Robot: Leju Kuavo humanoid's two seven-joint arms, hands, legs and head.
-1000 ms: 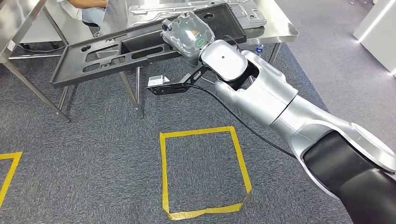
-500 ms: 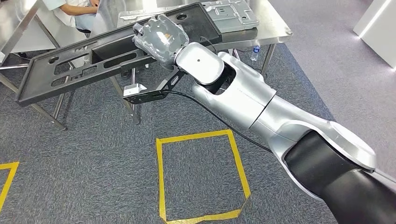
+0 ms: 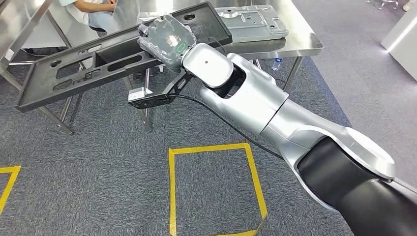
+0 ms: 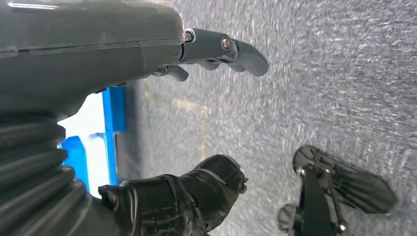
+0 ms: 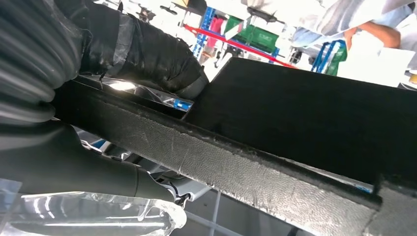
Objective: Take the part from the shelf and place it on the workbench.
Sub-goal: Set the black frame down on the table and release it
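- The right hand (image 3: 164,38), wrapped in a clear cover, is closed round the long black part (image 3: 98,59) toward its right end. In the right wrist view the thumb and fingers clamp its edge from both sides.
- The part is in the air in the upper left of the head view. One end reaches over the steel bench (image 3: 295,42) at top centre; the other juts out left past a bench leg (image 3: 142,105).
- Held at one spot on so long a piece, the free end could sag or twist in the grip, I'd say, and slip out.
- The right end looks close to the grey metal plate (image 3: 253,22) already lying on the bench; setting down carelessly could knock it.
- A seated person (image 3: 91,10) is at the upper left edge, near the swinging end, which is a risk if the arm turns.
- The left hand (image 4: 206,113) hangs over carpet, fingers apart, holding nothing.
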